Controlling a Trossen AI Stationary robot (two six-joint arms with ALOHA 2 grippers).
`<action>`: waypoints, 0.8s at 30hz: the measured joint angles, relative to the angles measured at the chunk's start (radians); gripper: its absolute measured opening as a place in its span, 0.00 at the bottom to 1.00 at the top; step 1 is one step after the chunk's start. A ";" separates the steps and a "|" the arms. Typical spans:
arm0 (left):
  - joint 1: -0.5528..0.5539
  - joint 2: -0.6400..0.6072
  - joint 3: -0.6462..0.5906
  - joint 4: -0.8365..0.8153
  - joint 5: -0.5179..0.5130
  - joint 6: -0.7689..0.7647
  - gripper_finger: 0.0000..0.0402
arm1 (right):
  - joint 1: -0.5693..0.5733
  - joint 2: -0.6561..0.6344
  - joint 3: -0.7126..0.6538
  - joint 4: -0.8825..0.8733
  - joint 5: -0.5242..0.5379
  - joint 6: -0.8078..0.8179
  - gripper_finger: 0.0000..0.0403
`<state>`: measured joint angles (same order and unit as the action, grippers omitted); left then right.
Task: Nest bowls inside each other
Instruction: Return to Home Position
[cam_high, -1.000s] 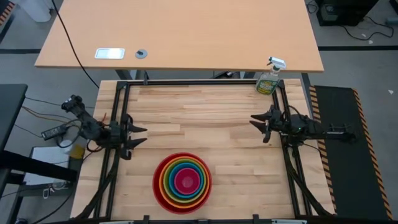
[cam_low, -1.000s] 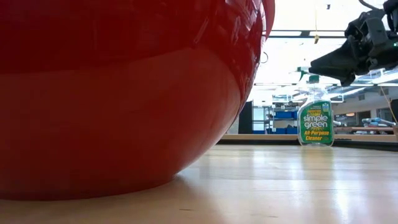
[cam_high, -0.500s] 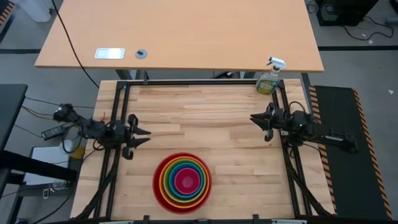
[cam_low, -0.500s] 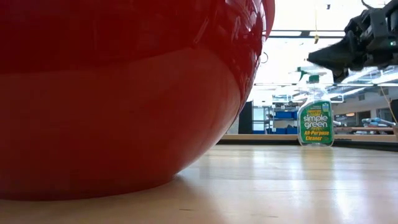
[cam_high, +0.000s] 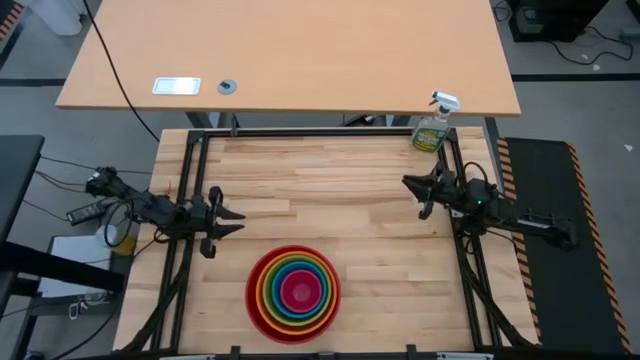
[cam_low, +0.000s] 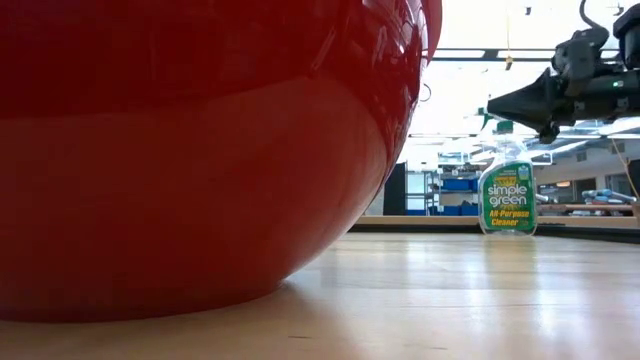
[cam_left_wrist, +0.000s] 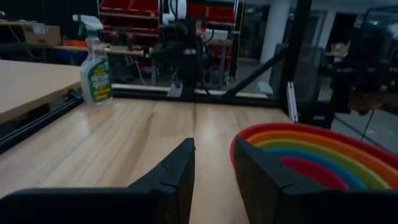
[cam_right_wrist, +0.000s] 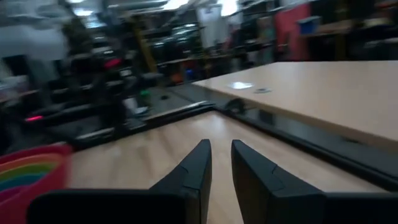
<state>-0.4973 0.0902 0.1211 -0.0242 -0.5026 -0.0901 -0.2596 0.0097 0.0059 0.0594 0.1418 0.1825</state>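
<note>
Wooden tabletop (cam_high: 330, 170) is occupied at 6 o'clock, nearest the front edge, by the nested bowls, the pink bowl (cam_high: 297, 290) innermost and the red bowl (cam_high: 251, 295) outermost. Farther back, the left gripper (cam_high: 237, 219) is seen at 9 o'clock and the right gripper (cam_high: 410, 190) at 3 o'clock, both slightly parted and empty. Farthest, at 1 o'clock, a spray bottle (cam_high: 433, 130) is stood.

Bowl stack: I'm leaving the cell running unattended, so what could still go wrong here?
The left gripper hangs not far from the nested bowls; a low swing could knock them out of place. The right gripper is near the spray bottle; a wide move might tip it.
</note>
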 joint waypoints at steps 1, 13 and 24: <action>0.000 0.001 0.000 -0.010 0.000 0.000 0.28 | 0.000 0.000 0.000 -0.001 0.035 0.001 0.18; 0.000 0.003 -0.111 0.090 0.035 0.044 0.28 | 0.000 0.000 0.000 0.014 0.224 0.045 0.18; 0.000 0.037 -0.111 0.090 0.026 -0.107 0.28 | 0.000 0.001 0.000 0.019 0.223 0.043 0.18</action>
<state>-0.4973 0.1272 0.0101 0.0662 -0.4763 -0.1975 -0.2596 0.0109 0.0059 0.0786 0.3653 0.2260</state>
